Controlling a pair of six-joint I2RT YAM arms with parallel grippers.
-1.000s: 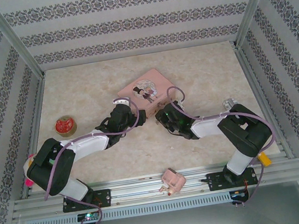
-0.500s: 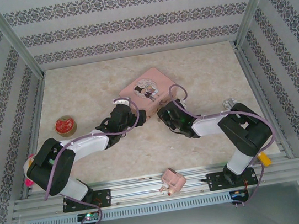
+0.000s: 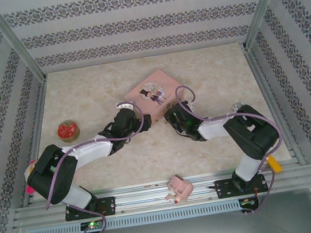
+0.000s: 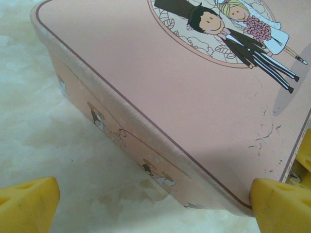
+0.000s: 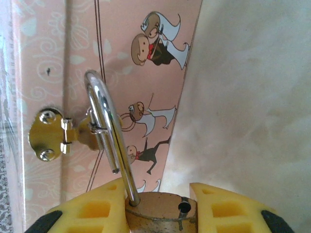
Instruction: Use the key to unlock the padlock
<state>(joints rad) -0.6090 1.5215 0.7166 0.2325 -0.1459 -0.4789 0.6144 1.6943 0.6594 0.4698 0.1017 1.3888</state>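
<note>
Marbled desk (image 3: pixel 82 92): right jaws grasp the padlock (image 5: pixel 160 214), shackle (image 5: pixel 103 109) running straight ahead through the tin (image 4: pixel 146 97)'s clasp (image 5: pixel 46 136); left jaws released.

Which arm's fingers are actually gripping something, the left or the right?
The right fingers: they pinch the padlock by its brass body. The left fingers stand wide open, either side of a corner of the pink tin.
</note>
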